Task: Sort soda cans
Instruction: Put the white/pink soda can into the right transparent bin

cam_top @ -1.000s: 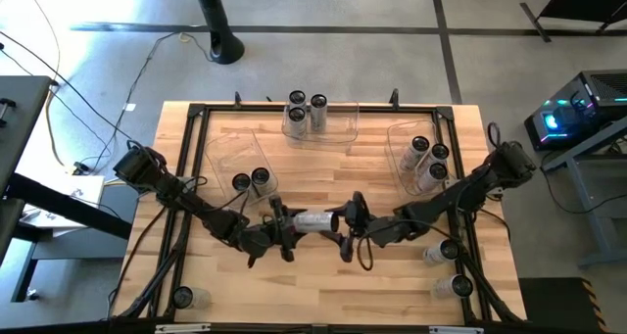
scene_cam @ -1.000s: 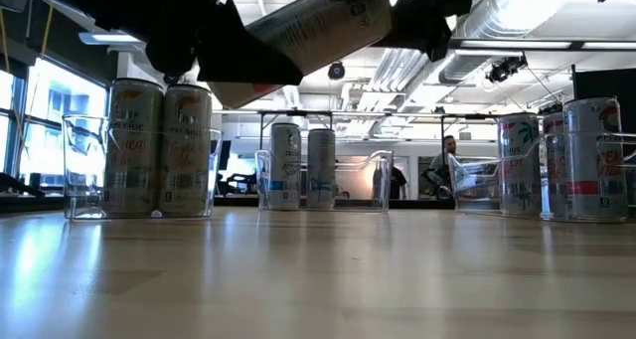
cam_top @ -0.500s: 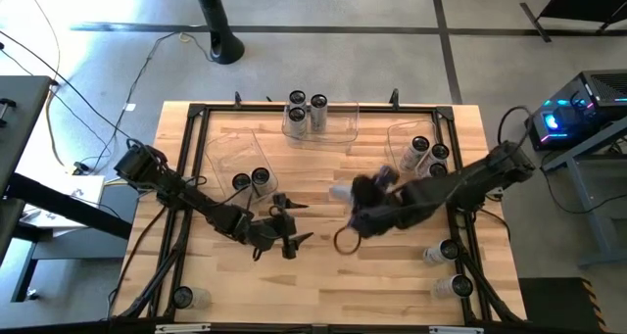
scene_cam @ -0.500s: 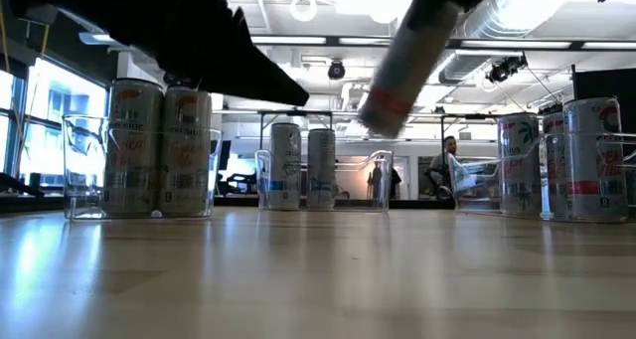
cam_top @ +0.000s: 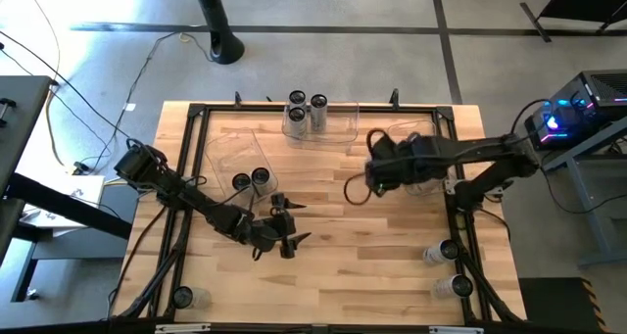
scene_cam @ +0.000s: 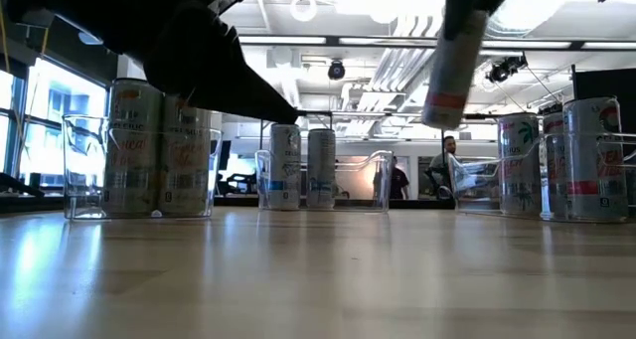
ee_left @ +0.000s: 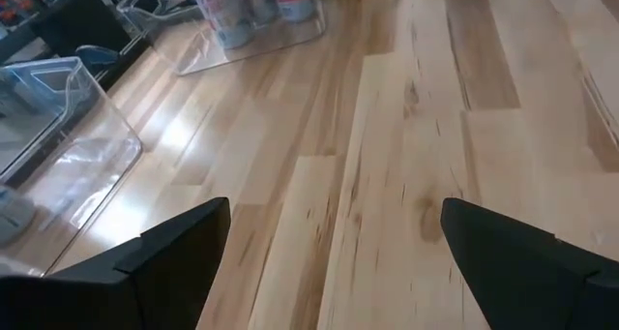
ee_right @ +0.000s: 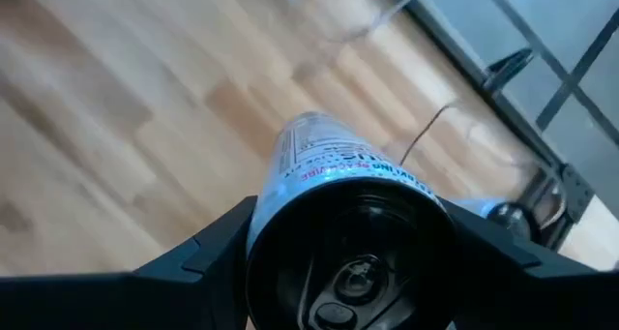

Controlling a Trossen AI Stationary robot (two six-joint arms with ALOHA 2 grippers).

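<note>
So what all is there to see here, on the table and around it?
table: one, pale wood with a black frame, centre.
bins: three, clear plastic, at the table's left, back and right.
cans in left bin: two, silvery with dark tops.
cans in back bin: three, silvery with dark tops.
cans in right bin: silvery, partly hidden by the arm, count unclear.
loose cans: three, silvery, two at front right, one at front left.
held can: one, silvery, in the air near the right bin.
person: at least one, far off in the room behind.
left tool: one, dark, open and empty, over the table's middle.
right tool: one, dark, gripping the held can.
</note>
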